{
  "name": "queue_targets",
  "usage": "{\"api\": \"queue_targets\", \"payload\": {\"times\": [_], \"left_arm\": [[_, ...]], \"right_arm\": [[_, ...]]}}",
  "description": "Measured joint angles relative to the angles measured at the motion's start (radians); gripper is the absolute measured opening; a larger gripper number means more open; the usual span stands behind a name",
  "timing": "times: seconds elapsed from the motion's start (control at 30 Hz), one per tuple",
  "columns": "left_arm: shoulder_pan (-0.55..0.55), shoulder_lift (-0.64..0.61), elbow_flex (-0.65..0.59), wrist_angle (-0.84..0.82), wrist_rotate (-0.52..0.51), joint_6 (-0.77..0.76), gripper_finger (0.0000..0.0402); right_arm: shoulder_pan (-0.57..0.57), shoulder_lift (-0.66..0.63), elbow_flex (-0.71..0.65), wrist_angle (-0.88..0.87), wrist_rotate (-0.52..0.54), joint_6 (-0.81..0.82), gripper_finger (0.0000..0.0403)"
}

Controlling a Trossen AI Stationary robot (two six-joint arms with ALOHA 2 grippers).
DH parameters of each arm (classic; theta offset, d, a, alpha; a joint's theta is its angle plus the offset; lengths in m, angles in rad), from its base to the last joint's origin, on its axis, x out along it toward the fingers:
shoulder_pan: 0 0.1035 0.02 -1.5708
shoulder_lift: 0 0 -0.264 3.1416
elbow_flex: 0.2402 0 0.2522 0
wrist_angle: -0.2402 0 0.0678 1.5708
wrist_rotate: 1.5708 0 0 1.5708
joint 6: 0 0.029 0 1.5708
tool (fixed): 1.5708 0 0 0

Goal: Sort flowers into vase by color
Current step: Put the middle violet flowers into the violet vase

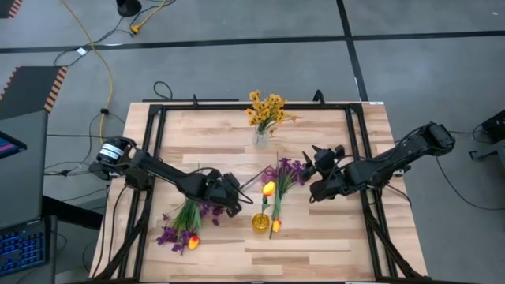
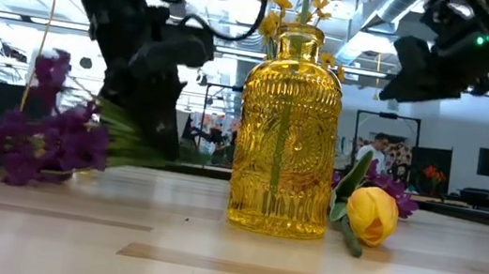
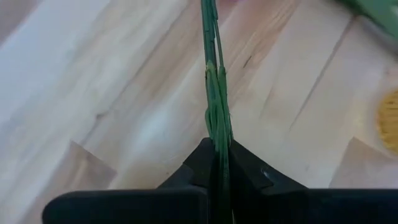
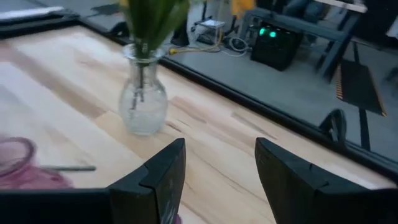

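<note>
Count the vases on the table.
3: a clear vase with yellow flowers at the far edge, a yellow vase in the near middle, a pink one near the right gripper.

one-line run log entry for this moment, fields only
left gripper: shut on green stem | right gripper: open, empty, facing clear vase | yellow vase: one tulip

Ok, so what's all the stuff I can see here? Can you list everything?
clear vase: one, see-through, far middle of the table
small yellow flowers: one bunch, yellow, in the clear vase
yellow vase: one, yellow glass, near middle
purple flowers: two bunches, purple, lying near left and middle right
tulips: three, yellow-orange, one in the yellow vase, one by it, one near left
table: one, light wood
left gripper: dark, shut on a green stem
right gripper: dark, open, right side
</note>
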Motion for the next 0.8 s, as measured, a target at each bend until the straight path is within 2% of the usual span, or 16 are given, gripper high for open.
{"api": "queue_targets", "payload": {"times": [0.2,0.47,0.8], "left_arm": [[0.01,-0.077,0.0,-0.074,0.004,0.056,0.0015],[0.009,-0.183,0.0,-0.177,0.024,0.127,0.0015],[0.009,-0.357,0.001,-0.307,0.022,0.224,0.0016]], "right_arm": [[-0.007,0.0,0.089,0.001,-0.072,-0.158,0.0219],[-0.007,0.0,0.179,0.001,-0.106,-0.305,0.0219],[-0.007,0.0,0.288,0.0,-0.268,-0.53,0.0219]]}}
